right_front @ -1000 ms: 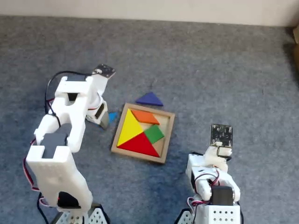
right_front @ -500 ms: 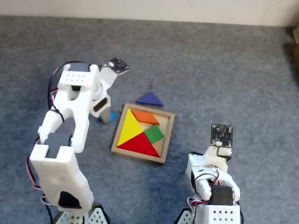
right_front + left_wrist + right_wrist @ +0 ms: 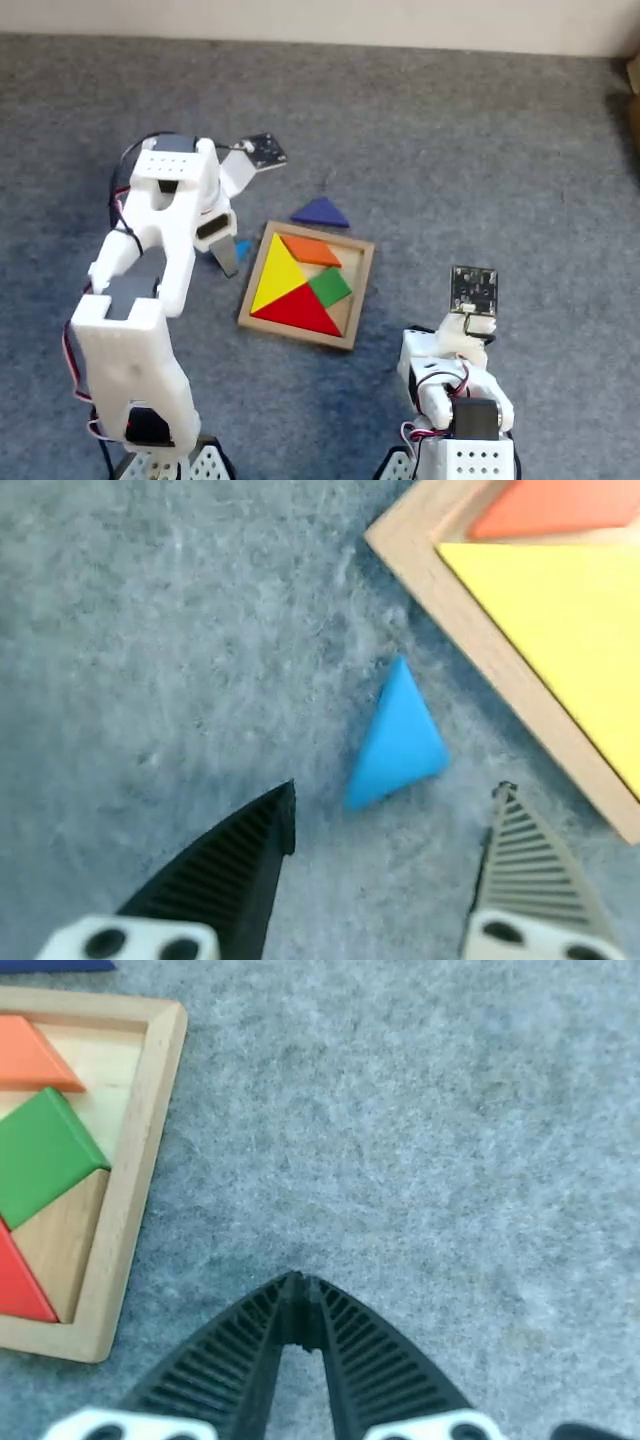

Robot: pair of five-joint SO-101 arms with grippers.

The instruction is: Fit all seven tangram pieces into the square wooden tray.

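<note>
The square wooden tray (image 3: 358, 296) lies mid-table holding an orange piece (image 3: 312, 250), a yellow triangle (image 3: 277, 276), a red triangle (image 3: 300, 309) and a green square (image 3: 330, 287). A small blue triangle (image 3: 398, 740) lies flat on the carpet just off the tray's left edge (image 3: 470, 630); it also peeks out in the high view as the blue triangle (image 3: 242, 248). My left gripper (image 3: 395, 800) is open above it, fingers astride it, not touching. A dark purple triangle (image 3: 321, 212) rests beyond the tray. My right gripper (image 3: 300, 1295) is shut and empty, near the tray's right side (image 3: 130, 1190).
Grey carpet covers the whole table. The left arm (image 3: 160, 240) stretches along the tray's left side. The right arm (image 3: 455, 390) sits folded at the front right. Open carpet lies to the right and far side of the tray.
The left arm's wrist has swung rightward over the last second, its camera end turning toward the tray. The right arm and all pieces kept still.
</note>
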